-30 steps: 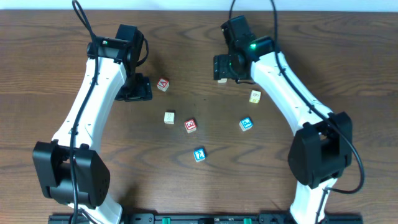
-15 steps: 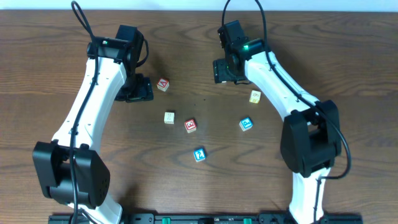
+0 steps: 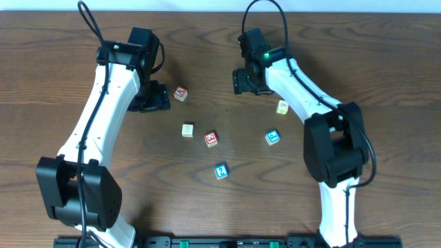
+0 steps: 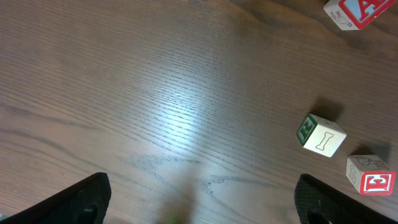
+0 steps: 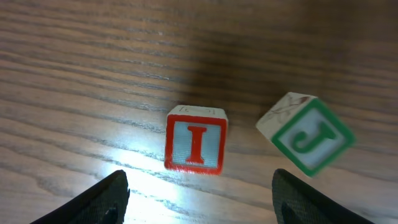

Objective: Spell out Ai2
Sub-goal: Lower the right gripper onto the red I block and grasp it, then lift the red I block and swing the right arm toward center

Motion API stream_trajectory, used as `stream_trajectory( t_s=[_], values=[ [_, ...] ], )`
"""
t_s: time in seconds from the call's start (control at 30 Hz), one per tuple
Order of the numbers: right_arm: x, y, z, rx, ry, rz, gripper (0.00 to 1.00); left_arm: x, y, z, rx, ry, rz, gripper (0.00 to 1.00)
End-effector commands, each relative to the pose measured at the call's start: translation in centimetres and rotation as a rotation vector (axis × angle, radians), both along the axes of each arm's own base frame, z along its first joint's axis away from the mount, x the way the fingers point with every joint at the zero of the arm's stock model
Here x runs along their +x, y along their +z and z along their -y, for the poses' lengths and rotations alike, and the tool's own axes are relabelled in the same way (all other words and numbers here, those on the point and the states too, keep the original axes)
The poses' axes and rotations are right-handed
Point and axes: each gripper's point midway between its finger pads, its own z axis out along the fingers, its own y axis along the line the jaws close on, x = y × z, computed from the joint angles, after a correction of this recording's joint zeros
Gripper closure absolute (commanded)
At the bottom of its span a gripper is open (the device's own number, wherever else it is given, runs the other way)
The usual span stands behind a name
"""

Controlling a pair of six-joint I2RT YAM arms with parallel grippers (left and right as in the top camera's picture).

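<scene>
My right gripper (image 3: 244, 83) (image 5: 199, 208) is open and empty, low over the table. Just ahead of its fingers lies a red-framed "I" block (image 5: 196, 147); the gripper hides it in the overhead view. To its right a green "J" block (image 5: 306, 134) looks tilted and blurred. My left gripper (image 3: 154, 98) (image 4: 199, 214) is open and empty. A red "A" block (image 3: 180, 93) (image 4: 354, 12) lies just right of it. A cream block (image 3: 187, 129) (image 4: 322, 135) and a red block (image 3: 211, 139) (image 4: 370, 177) lie further toward the middle.
Two blue blocks (image 3: 273, 137) (image 3: 220, 171) lie toward the front of the brown wooden table (image 3: 386, 62). A cream block (image 3: 282, 107) lies under the right forearm. Both arm bases stand at the front edge.
My right gripper has shifted a little left and toward the front, and its arm has swung leftward. The left arm and the blocks seen from overhead have not moved.
</scene>
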Motion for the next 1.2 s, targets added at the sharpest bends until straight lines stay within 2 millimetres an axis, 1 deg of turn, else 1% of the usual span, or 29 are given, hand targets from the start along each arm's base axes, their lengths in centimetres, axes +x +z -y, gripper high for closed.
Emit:
stream_trajectory(
  t_s=[0.0, 0.23, 0.3, 0.4, 0.5, 0.6, 0.7, 0.77, 0.93, 1.0, 1.1, 1.17],
  values=[
    [0.1, -0.3, -0.4, 0.036, -0.018, -0.01, 0.27, 0.1, -0.2, 0.0, 0.002, 0.009, -0.007, 0.05],
    [0.4, -0.8, -0.5, 0.046, -0.046, -0.009, 0.3, 0.3, -0.2, 0.0, 0.0, 0.009, -0.001, 0.05],
    [0.5, -1.3, -0.5, 0.048, -0.056, -0.012, 0.32, 0.3, -0.2, 0.0, 0.0, 0.009, -0.001, 0.05],
    [0.7, -2.4, -0.7, 0.048, -0.059, -0.017, 0.31, 0.3, -0.2, 0.0, 0.0, 0.009, -0.001, 0.05],
    [0.9, -3.5, -0.7, 0.044, -0.059, -0.022, 0.33, 0.3, -0.2, 0.0, 0.001, 0.008, -0.001, 0.04],
    [1.2, -3.9, -0.8, 0.047, -0.06, -0.015, 0.4, 0.3, -0.2, -0.1, 0.007, 0.008, 0.0, 0.04],
    [1.5, -3.8, -0.9, 0.052, -0.06, -0.005, 0.45, 0.3, -0.2, -0.1, 0.007, 0.008, 0.0, 0.05],
    [1.6, -3.8, -0.9, 0.054, -0.06, 0.0, 0.51, 0.3, -0.2, -0.1, 0.007, 0.008, 0.001, 0.05],
    [1.5, -3.8, -0.9, 0.052, -0.06, -0.005, 0.59, 0.3, -0.2, -0.1, 0.007, 0.008, 0.001, 0.05],
    [1.4, -3.8, -0.9, 0.052, -0.065, -0.008, 0.67, 0.3, -0.2, -0.1, 0.007, 0.008, 0.0, 0.05],
    [1.1, -3.2, -0.7, 0.056, -0.088, -0.017, 0.71, 0.3, -0.2, -0.1, 0.007, 0.008, 0.0, 0.05],
    [1.0, -2.4, -0.7, 0.059, -0.089, -0.009, 0.73, 0.3, -0.2, -0.1, 0.008, 0.008, 0.001, 0.04]
  ],
)
